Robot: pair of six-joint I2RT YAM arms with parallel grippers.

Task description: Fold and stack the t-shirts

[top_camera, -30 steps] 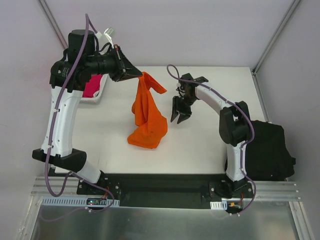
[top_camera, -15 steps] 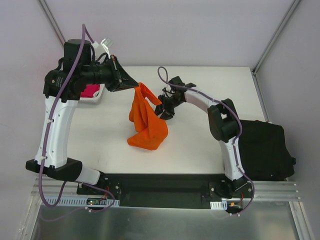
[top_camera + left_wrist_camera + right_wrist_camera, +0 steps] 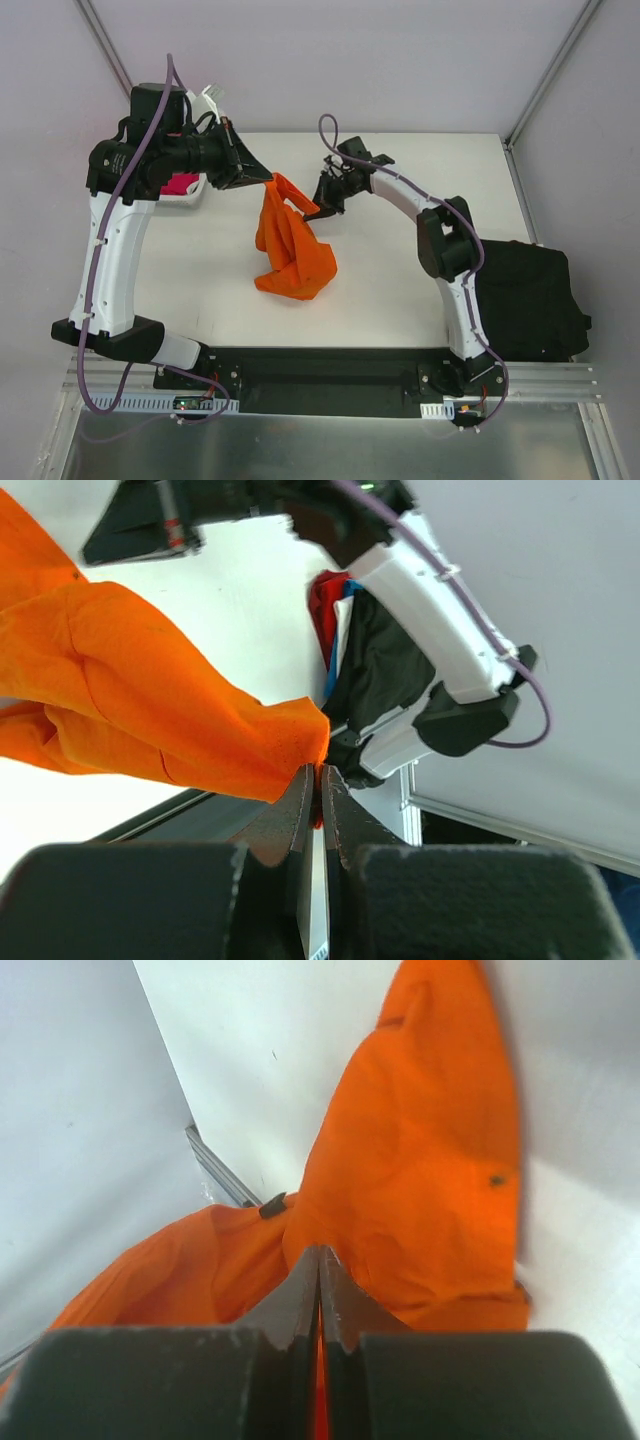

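Clenched tight, the left gripper (image 3: pixel 268 178) pinched an upper corner of the orange t-shirt (image 3: pixel 292 245). The right gripper (image 3: pixel 312 210) was closed but empty against the same cloth just beside it, with a sliver of orange showing between its jaws in its own wrist view. The shirt hung from the left gripper's pinch alone in a crumpled drape, its lower part heaped on the table (image 3: pixel 400 290) near the middle.

To my eye the step in hand was spreading the shirt flat before any fold, and one grip was not enough for that. Doing it well would mean getting a second grip, then drawing the claws apart along whichever edge they held (I couldn't tell hem from shoulder) until the cloth pulled taut. It would also mean keeping low enough that the bottom dragged out flat rather than bunching, and not tugging so hard that a thin pinch slipped.

Further out, a magenta shirt (image 3: pixel 182 183) lay in the white basket (image 3: pixel 198 193) at the far left. The black shirts (image 3: pixel 530 300) were piled at the near right, well apart from the work.
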